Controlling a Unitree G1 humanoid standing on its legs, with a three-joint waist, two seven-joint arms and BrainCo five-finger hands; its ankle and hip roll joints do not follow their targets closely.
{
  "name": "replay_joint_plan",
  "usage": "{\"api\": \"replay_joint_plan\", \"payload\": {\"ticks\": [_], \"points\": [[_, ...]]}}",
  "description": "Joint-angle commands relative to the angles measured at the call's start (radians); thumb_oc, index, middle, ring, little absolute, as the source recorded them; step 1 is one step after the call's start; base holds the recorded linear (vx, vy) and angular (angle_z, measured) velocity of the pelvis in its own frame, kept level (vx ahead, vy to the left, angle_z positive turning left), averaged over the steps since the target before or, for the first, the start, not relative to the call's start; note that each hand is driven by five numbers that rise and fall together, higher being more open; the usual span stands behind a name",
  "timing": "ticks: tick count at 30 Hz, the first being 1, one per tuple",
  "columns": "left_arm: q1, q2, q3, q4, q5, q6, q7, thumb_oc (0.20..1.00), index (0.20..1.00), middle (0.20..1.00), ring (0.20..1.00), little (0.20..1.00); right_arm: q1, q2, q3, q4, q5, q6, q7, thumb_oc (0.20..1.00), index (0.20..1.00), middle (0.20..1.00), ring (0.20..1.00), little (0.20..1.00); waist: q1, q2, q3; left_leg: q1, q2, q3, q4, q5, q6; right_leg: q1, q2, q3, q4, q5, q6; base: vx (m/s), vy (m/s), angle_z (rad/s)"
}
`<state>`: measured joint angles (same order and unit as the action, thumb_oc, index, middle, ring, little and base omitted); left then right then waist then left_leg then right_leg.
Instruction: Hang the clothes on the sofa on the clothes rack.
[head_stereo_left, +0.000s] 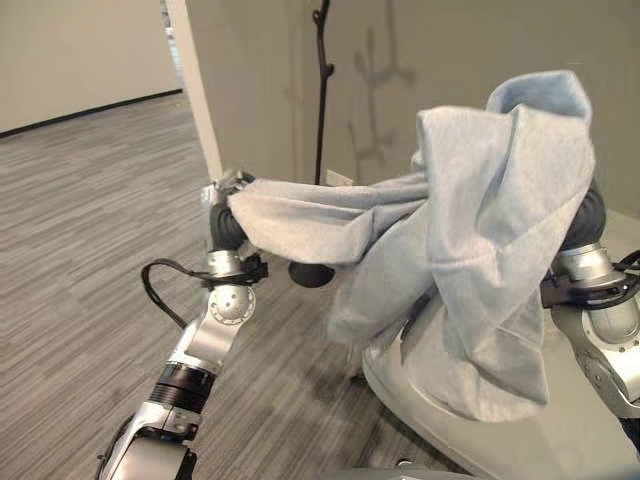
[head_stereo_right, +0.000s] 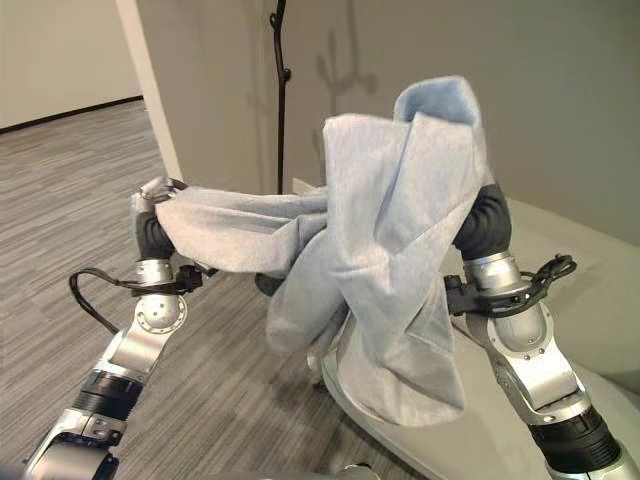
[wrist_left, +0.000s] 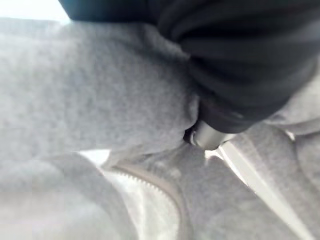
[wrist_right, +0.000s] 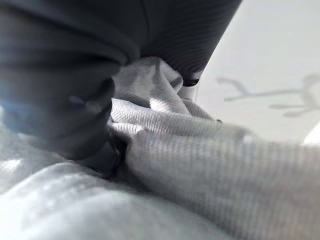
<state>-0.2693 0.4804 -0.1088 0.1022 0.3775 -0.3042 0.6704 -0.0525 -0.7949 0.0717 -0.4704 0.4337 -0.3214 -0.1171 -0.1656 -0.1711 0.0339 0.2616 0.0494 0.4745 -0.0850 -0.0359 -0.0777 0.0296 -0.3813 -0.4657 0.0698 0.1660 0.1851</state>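
Hoodie (head_stereo_left: 470, 260), light grey-blue and zipped, was held in the air between both raised arms, above the edge of the pale grey sofa (head_stereo_left: 560, 440).

Left eye view: the left hand (head_stereo_left: 222, 205) stood at one end of the garment, cloth stretched out to the right from it, its metal fingers partly visible. The black clothes rack (head_stereo_left: 321, 90) rose against the wall behind, near a white pillar (head_stereo_left: 200, 90), well apart from the garment. Grey striped carpet (head_stereo_left: 90, 260) lay below.

Right eye view: the right hand (head_stereo_right: 487, 222) was higher, with the bulk of the hoodie draped over it and hanging down in folds; only its dark ribbed cover was visible.

Left wrist view: cloth and a zip (wrist_left: 150, 187) lay close under the cover; whether the fingers clenched the cloth could not be told.

Right wrist view: ribbed fabric was tucked against the cover; the grasp could not be confirmed here either.

Judgement: the garment had been lifted off the sofa and the carry was in hand. The next move called for closing on the rack and raising the hood or collar over a peg.
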Motion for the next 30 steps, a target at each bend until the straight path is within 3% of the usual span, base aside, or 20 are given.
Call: {"api": "replay_joint_plan", "payload": {"ticks": [1,2,3,5,6,10,11,13,14,15,18,19,20,22,25,26,28,29,30], "points": [[0.013,0.047,0.026,-0.115,0.058,-0.055,0.036,0.2,0.2,0.2,0.2,0.2,-0.01,0.049,-0.005,-0.079,-0.042,-0.057,0.001,0.2,0.2,0.2,0.2,0.2,0.009,-0.041,-0.016,0.003,0.018,-0.033,-0.002,-0.055,0.019,-0.064,-0.14,-0.036,0.034,0.358,0.077,-0.16,0.143,0.19],[0.037,0.054,0.032,-0.133,0.057,-0.064,0.035,0.2,0.2,0.2,0.2,0.2,-0.01,0.071,0.029,-0.071,-0.073,-0.044,-0.002,0.2,0.2,0.2,0.2,0.2,0.021,-0.022,0.007,-0.013,0.023,-0.035,-0.002,-0.05,0.028,-0.081,-0.151,-0.067,0.066,0.355,0.077,-0.13,0.201,0.14],[0.063,0.053,0.039,-0.136,0.047,-0.063,0.023,0.2,0.2,0.2,0.2,0.2,0.0,0.091,0.046,-0.064,-0.11,-0.035,-0.011,0.2,0.2,0.2,0.2,0.2,0.02,-0.015,0.016,-0.018,0.025,-0.042,-0.002,-0.047,0.035,-0.095,-0.145,-0.063,0.12,0.308,0.077,-0.13,0.2,0.15],[0.078,0.048,0.035,-0.133,0.033,-0.065,0.013,0.2,0.2,0.2,0.2,0.2,0.012,0.11,0.061,-0.056,-0.138,-0.026,-0.014,0.2,0.2,0.2,0.2,0.2,0.022,-0.01,0.029,-0.023,0.029,-0.043,-0.002,-0.04,0.04,-0.106,-0.122,-0.052,0.166,0.275,0.077,-0.03,0.115,0.09],[0.113,0.037,0.029,-0.115,0.01,-0.069,-0.008,0.2,0.2,0.2,0.2,0.2,0.033,0.136,0.077,-0.051,-0.193,-0.018,-0.017,0.2,0.2,0.2,0.2,0.2,0.03,-0.002,0.044,-0.027,0.042,-0.035,-0.002,-0.031,0.044,-0.132,-0.064,-0.028,0.254,0.196,0.077,-0.05,0.158,0.07],[0.168,-0.022,-0.018,-0.084,-0.085,-0.09,-0.067,0.2,0.2,0.2,0.2,0.2,0.104,0.198,0.092,-0.033,-0.229,-0.024,-0.02,0.2,0.2,0.2,0.2,0.2,0.022,0.019,0.061,-0.058,0.02,-0.04,-0.002,-0.008,0.068,-0.176,0.083,-0.016,0.383,0.029,0.07,-0.05,0.096,0.01],[0.169,-0.022,-0.019,-0.084,-0.086,-0.091,-0.067,0.2,0.2,0.2,0.2,0.2,0.106,0.199,0.092,-0.032,-0.23,-0.025,-0.021,0.2,0.2,0.2,0.2,0.2,0.022,0.018,0.06,-0.058,0.021,-0.04,-0.002,-0.008,0.067,-0.175,0.083,-0.017,0.385,0.026,0.07,-0.06,0.019,0.01],[0.2,-0.035,-0.038,-0.082,-0.112,-0.103,-0.09,0.2,0.2,0.2,0.2,0.2,0.106,0.224,0.11,-0.016,-0.241,-0.024,-0.044,0.2,0.2,0.2,0.2,0.2,0.042,0.02,0.06,-0.077,-0.002,-0.031,-0.002,0.001,0.072,-0.109,0.11,-0.052,0.323,-0.053,0.046,-0.06,-0.053,0.15],[0.233,-0.048,-0.042,-0.086,-0.144,-0.106,-0.119,0.2,0.2,0.2,0.2,0.2,0.115,0.24,0.114,-0.005,-0.248,-0.018,-0.05,0.2,0.2,0.2,0.2,0.2,0.053,0.018,0.053,-0.085,-0.003,-0.013,-0.002,0.01,0.063,-0.053,0.143,-0.068,0.238,-0.115,0.003,-0.06,-0.295,0.06],[0.282,-0.114,-0.039,-0.07,-0.329,-0.115,-0.162,0.2,0.2,0.2,0.2,0.2,0.105,0.271,0.136,0.011,-0.319,0.007,-0.1,0.2,0.2,0.2,0.2,0.2,0.072,0.041,0.045,-0.101,0.005,0.045,0.015,0.025,0.044,0.0,0.199,-0.029,0.06,-0.151,-0.027,-0.05,-0.29,-0.28],[0.287,-0.132,-0.053,-0.083,-0.364,-0.113,-0.188,0.2,0.2,0.2,0.2,0.2,0.102,0.28,0.142,0.011,-0.388,0.012,-0.125,0.2,0.2,0.2,0.2,0.2,0.077,0.062,0.054,-0.138,0.026,0.085,0.096,0.01,0.021,0.024,0.217,-0.019,0.012,-0.173,-0.048,-0.05,-0.113,-0.78],[0.276,-0.131,-0.066,-0.086,-0.363,-0.118,-0.19,0.2,0.2,0.2,0.2,0.2,0.098,0.277,0.144,0.024,-0.404,0.016,-0.136,0.2,0.2,0.2,0.2,0.2,0.077,0.063,0.06,-0.171,0.05,0.102,0.16,0.002,-0.001,0.039,0.217,-0.019,-0.009,-0.176,-0.056,-0.09,-0.12,-0.28],[0.25,-0.136,-0.082,-0.088,-0.374,-0.13,-0.187,0.2,0.2,0.2,0.2,0.2,0.075,0.271,0.15,0.036,-0.423,0.019,-0.158,0.2,0.2,0.2,0.2,0.2,0.081,0.061,0.074,-0.236,0.117,0.114,0.281,0.007,-0.042,0.066,0.215,-0.011,-0.044,-0.179,-0.071,-0.08,-0.103,-0.04],[0.237,-0.14,-0.088,-0.094,-0.38,-0.132,-0.188,0.2,0.2,0.2,0.2,0.2,0.066,0.27,0.153,0.035,-0.426,0.018,-0.165,0.2,0.2,0.2,0.2,0.2,0.079,0.064,0.078,-0.252,0.161,0.119,0.306,0.016,-0.061,0.068,0.215,-0.009,-0.053,-0.176,-0.075,-0.04,-0.018,-0.01],[0.225,-0.149,-0.123,-0.114,-0.382,-0.137,-0.211,0.2,0.2,0.2,0.2,0.2,0.053,0.256,0.162,0.032,-0.418,0.013,-0.171,0.2,0.2,0.2,0.2,0.2,0.072,0.074,0.065,-0.23,0.24,0.086,0.232,0.066,-0.069,0.053,0.19,-0.001,-0.068,-0.152,-0.055,0.0,0.129,-0.12],[0.225,-0.15,-0.124,-0.113,-0.383,-0.137,-0.211,0.2,0.2,0.2,0.2,0.2,0.053,0.256,0.162,0.032,-0.418,0.012,-0.171,0.2,0.2,0.2,0.2,0.2,0.072,0.075,0.064,-0.23,0.239,0.085,0.226,0.071,-0.07,0.052,0.191,-0.002,-0.068,-0.151,-0.055,0.04,0.143,-0.22],[0.219,-0.163,-0.149,-0.112,-0.393,-0.131,-0.219,0.2,0.2,0.2,0.2,0.2,0.051,0.251,0.16,0.037,-0.422,0.012,-0.177,0.2,0.2,0.2,0.2,0.2,0.058,0.086,0.056,-0.215,0.274,0.053,0.162,0.117,-0.079,0.044,0.183,0.014,-0.067,-0.154,-0.047,0.12,0.207,-0.14],[0.209,-0.173,-0.173,-0.107,-0.409,-0.135,-0.217,0.2,0.2,0.2,0.2,0.2,0.053,0.239,0.159,0.036,-0.419,0.008,-0.186,0.2,0.2,0.2,0.2,0.2,0.047,0.099,0.057,-0.214,0.33,0.033,0.117,0.181,-0.093,0.031,0.169,0.031,-0.052,-0.171,-0.045,0.12,0.216,-0.05],[0.208,-0.174,-0.174,-0.106,-0.409,-0.136,-0.217,0.2,0.2,0.2,0.2,0.2,0.053,0.238,0.159,0.036,-0.419,0.008,-0.187,0.2,0.2,0.2,0.2,0.2,0.047,0.101,0.057,-0.214,0.332,0.033,0.113,0.186,-0.095,0.029,0.171,0.031,-0.049,-0.173,-0.046,0.23,0.31,-0.02]]}}
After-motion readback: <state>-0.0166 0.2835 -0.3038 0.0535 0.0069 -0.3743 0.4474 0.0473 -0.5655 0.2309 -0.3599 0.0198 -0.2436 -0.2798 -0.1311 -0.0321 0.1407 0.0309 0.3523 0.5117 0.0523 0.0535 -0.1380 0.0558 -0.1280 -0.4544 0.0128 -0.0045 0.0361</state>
